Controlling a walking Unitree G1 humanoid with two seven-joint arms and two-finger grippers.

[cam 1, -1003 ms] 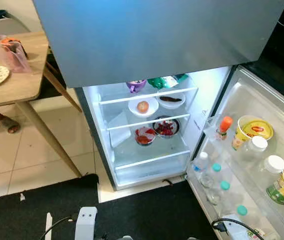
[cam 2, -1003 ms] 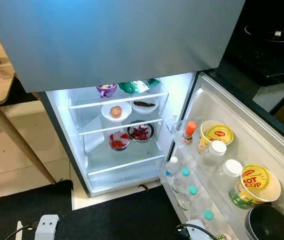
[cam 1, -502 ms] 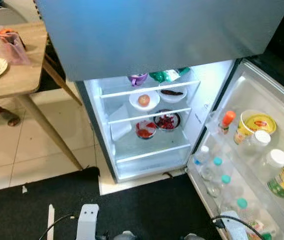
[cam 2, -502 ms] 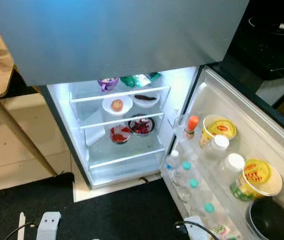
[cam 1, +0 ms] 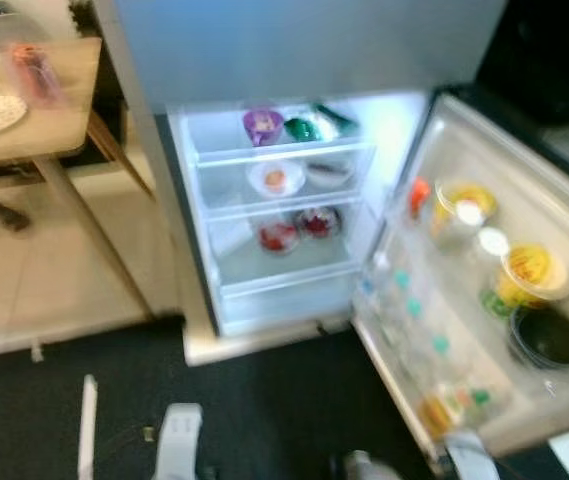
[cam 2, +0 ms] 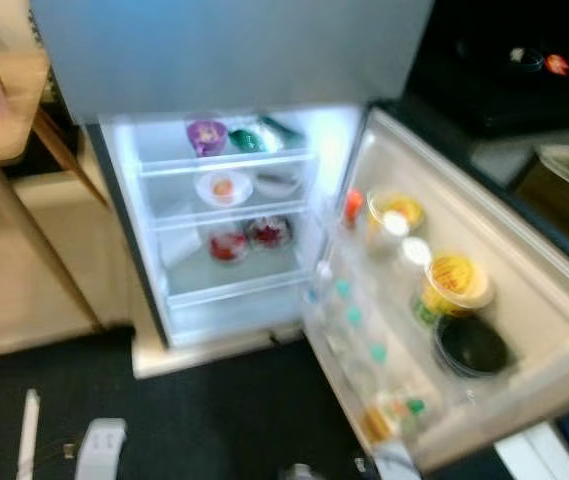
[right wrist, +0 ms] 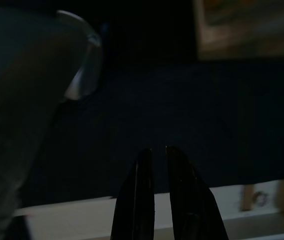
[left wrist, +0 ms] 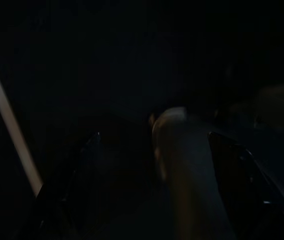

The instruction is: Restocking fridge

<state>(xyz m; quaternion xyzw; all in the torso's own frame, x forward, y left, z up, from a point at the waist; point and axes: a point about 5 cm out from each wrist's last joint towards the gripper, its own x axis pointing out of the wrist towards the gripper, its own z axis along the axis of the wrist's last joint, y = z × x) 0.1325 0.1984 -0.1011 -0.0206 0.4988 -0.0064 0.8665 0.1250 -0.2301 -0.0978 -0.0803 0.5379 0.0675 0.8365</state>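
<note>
Fridge (cam 1: 284, 250) stood open w/ door (cam 1: 484, 300) swung to robot's right, bowls on lit shelves, cups & bottles in door racks. Wooden table (cam 1: 34, 130) at left, pale tile floor (cam 1: 54, 290), dark mat (cam 1: 264, 410) in front. Right pincer (right wrist: 157, 152) nearly closed, empty, over dark floor; left pincer (left wrist: 151, 145) spread wide, empty, in shade

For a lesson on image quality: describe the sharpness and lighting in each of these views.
Left eye and right eye views: motion-blurred throughout; the lit fridge interior glares white, and labels on the door shelf are unreadable. Left wrist view: almost black, only vague shapes. Right wrist view: dim, though the right gripper shows its fingers nearly together above a dark mat.
</note>
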